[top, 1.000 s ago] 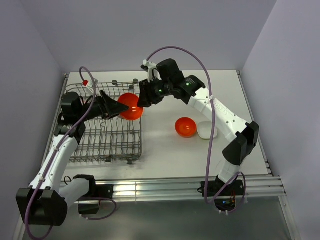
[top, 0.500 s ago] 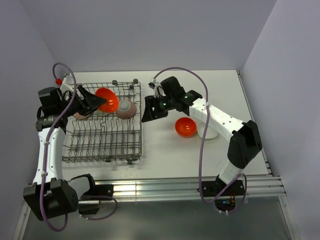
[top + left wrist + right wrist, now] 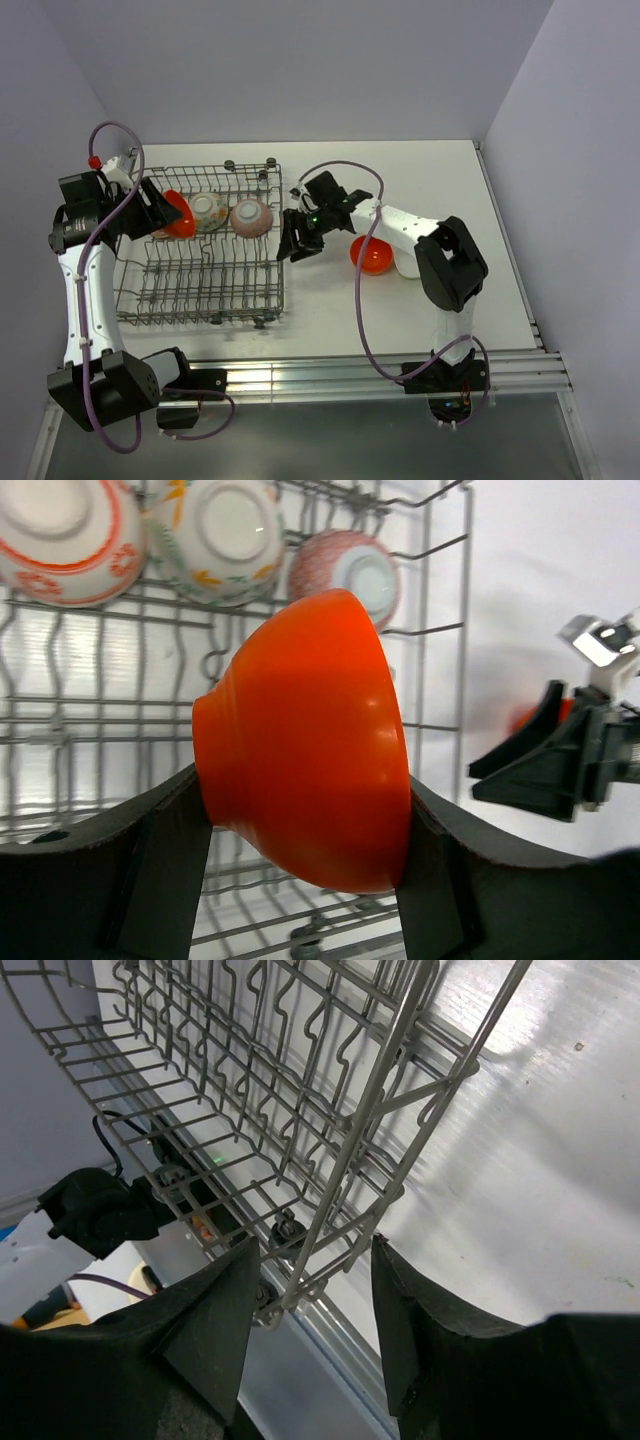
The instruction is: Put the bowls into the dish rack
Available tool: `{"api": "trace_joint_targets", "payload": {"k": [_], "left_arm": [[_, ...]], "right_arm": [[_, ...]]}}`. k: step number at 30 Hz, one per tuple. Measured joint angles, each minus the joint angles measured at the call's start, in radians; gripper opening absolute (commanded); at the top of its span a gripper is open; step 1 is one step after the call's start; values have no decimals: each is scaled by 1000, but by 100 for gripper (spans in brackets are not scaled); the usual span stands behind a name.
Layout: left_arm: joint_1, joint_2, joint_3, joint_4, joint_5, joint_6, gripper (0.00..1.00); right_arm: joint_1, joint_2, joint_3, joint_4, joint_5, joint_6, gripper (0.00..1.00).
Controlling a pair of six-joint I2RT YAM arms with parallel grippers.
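Nearest the arm bases: dish rack on the left half of the worktop, long side running front to back.

Right gripper hangs just off the rack's right edge, about mid-depth, nose toward the rack. In the right wrist view the gripper is spread and empty. A corner of the rack and a small dark wheel show in the gap beyond the fingers; I see no contact. Worktop fills the right of that view.

Just right of that gripper, a second orange bowl sits open side up on the worktop. A white bowl is right beside it, partly under the right arm. Can't tell if the two touch.

Further back, the left gripper is over the rack's far-left corner, clamped on the orange bowl. In the left wrist view the gripper pinches that bowl on its side, one finger at the foot end and the other at the rim end. It is above the rack wires; can't tell if it touches them.

Far row of the rack holds three bowls side by side, feet toward the left wrist camera:
- red-ringed bowl, hidden behind the left gripper in the top view
- pale bowl
- pinkish bowl
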Motion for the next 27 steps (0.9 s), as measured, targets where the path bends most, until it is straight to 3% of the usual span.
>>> {"api": "trace_joint_targets", "payload": {"k": [8,15,27], "left_arm": [[0,2,23,-89,-148,166,0],[0,11,24,-130,-284,281,0],[-5,13,-82,-120,-473,403,0]], "right_arm": [[0,47,1,39,-48,40,38],[-1,99,3,67,-119,87,0],[-9,101,3,64,-117,116,0]]}}
